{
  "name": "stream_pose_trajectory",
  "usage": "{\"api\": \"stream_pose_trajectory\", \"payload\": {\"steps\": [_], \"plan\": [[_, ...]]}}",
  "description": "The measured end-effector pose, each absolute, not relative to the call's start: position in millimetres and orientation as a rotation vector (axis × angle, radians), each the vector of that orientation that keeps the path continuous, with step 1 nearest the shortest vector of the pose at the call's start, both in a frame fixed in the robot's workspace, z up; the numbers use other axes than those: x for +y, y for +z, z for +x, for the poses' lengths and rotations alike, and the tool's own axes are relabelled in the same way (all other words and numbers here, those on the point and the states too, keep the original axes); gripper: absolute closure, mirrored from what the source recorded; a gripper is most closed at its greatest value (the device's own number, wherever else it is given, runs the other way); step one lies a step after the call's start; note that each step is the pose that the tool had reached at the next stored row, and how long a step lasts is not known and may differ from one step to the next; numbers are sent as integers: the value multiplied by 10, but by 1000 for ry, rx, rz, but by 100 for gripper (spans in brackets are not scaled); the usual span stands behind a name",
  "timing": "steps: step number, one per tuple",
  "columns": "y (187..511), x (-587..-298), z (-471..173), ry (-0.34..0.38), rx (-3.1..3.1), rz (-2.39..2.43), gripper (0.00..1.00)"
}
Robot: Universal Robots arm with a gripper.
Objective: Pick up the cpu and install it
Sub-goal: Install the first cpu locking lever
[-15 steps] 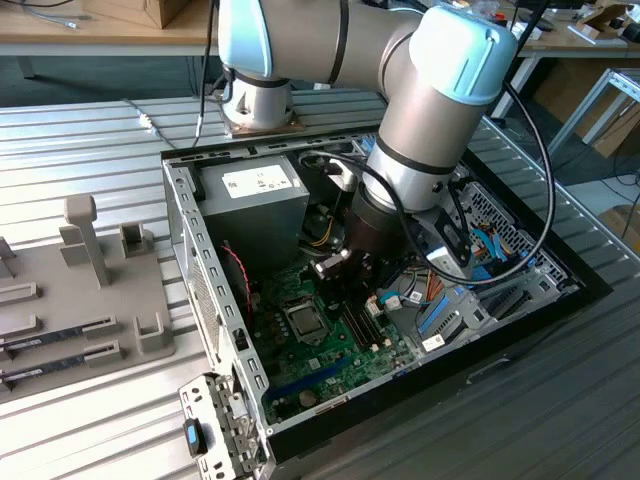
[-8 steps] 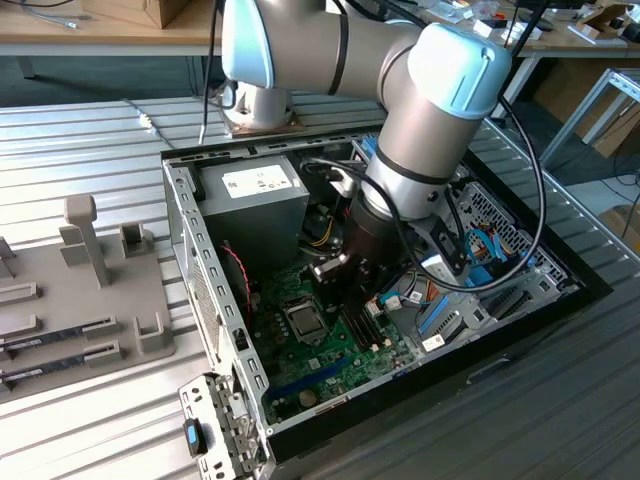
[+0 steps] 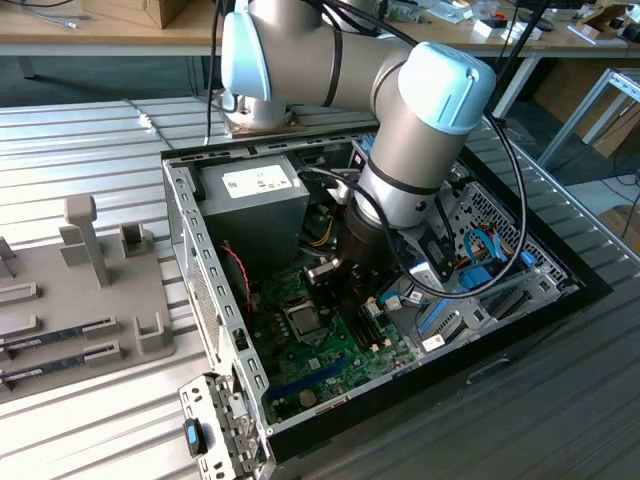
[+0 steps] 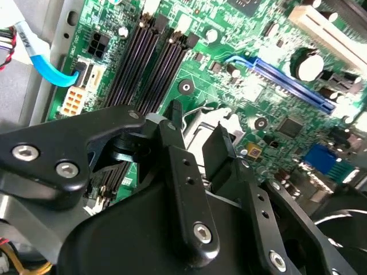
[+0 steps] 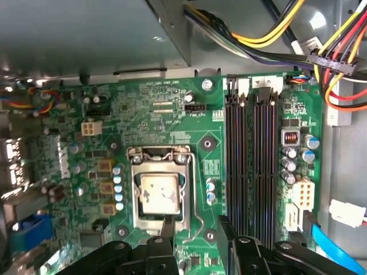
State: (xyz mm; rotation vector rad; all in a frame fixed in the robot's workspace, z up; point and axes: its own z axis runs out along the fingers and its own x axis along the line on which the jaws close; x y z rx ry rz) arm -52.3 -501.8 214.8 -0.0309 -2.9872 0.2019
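2 fingers (image 5: 167,229) of the gripper (image 5: 195,222) gape empty near the cpu (image 5: 160,193), socketed (middle of the motherboard (image 5: 149,114)); any tilt could damage it.

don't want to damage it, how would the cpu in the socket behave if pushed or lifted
The cpu looks like a thin, flat metal-topped square, so probably stiff, light and unable to roll. It lies inside the socket frame, so a sideways push likely would not slide it. Its thin edges may give the open gripper little to grip.

White label (image 3: 258,182) on grey power supply (image 3: 255,225): print illegible. White lettering on green board (image 5: 166,123): mostly unreadable.
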Motion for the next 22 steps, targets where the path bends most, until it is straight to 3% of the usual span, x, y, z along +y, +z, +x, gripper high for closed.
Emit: {"api": "stream_pose_trajectory", "payload": {"steps": [17,18,19,20,22], "plan": [[2039,-4998,-495,201,-2986,-44,58],[2038,-4998,-497,201,-2987,-44,60],[2037,-4998,-500,200,-2987,-44,72],[2037,-4998,-501,200,-2987,-44,72],[2039,-4998,-504,201,-2987,-44,83]]}}
